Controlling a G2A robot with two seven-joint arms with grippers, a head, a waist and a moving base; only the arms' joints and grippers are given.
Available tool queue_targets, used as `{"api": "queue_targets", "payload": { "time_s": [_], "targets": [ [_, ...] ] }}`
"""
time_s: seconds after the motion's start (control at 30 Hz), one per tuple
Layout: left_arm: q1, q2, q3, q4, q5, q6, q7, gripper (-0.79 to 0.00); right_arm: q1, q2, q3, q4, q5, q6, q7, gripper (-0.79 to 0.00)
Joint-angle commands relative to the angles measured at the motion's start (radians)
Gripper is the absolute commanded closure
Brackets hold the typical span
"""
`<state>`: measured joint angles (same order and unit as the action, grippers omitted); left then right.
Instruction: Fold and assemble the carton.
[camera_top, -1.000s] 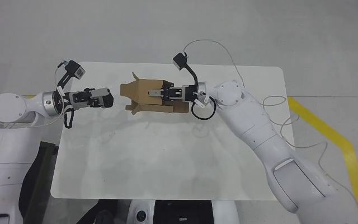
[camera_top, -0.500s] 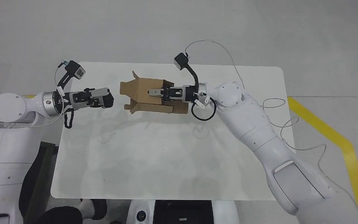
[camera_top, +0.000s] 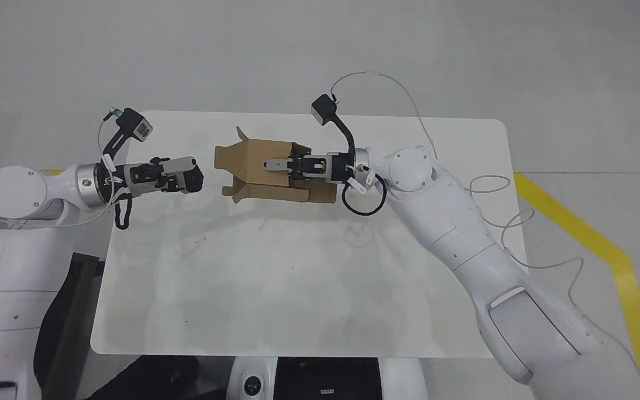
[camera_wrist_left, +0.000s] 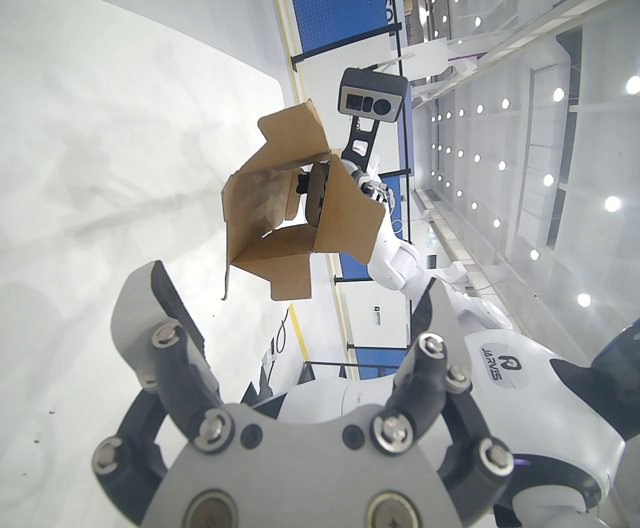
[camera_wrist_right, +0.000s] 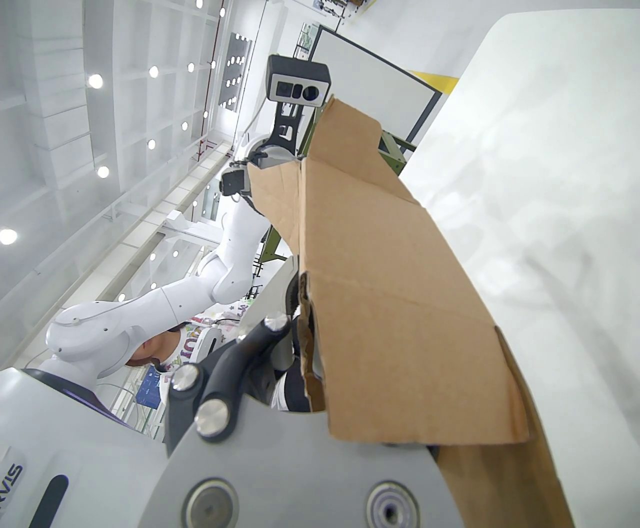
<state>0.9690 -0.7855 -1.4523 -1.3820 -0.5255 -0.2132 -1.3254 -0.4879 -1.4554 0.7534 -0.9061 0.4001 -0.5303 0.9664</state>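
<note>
Carton (camera_top: 262, 170): brown cardboard, lying sideways over far-middle part of white table (camera_top: 300, 290), end flaps splayed toward left gripper (camera_top: 198, 177). Right gripper (camera_top: 278, 165) at carton's opposite end, jaws clamped on one wall, one jaw lying along top panel. Left gripper level with carton, just beside open end, not touching, jaws spread wide.
</note>
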Motion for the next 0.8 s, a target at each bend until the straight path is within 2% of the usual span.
{"api": "queue_targets", "payload": {
  "time_s": [0.0, 0.37, 0.77],
  "targets": [
    [0.000, 0.000, 0.000, 0.000, 0.000, 0.000, 0.000, -0.785, 0.000, 0.000, 0.000, 0.000, 0.000, 0.000, 0.000, 0.000],
    [0.000, 0.000, 0.000, 0.000, 0.000, 0.000, 0.000, -0.785, -0.018, 0.005, 0.003, -0.018, -0.026, 0.021, -0.006, 0.000],
    [0.000, 0.000, 0.000, 0.000, 0.000, 0.000, 0.000, -0.785, -0.170, 0.093, 0.181, -0.234, -0.062, 0.094, 0.126, 0.000]
  ]
}}
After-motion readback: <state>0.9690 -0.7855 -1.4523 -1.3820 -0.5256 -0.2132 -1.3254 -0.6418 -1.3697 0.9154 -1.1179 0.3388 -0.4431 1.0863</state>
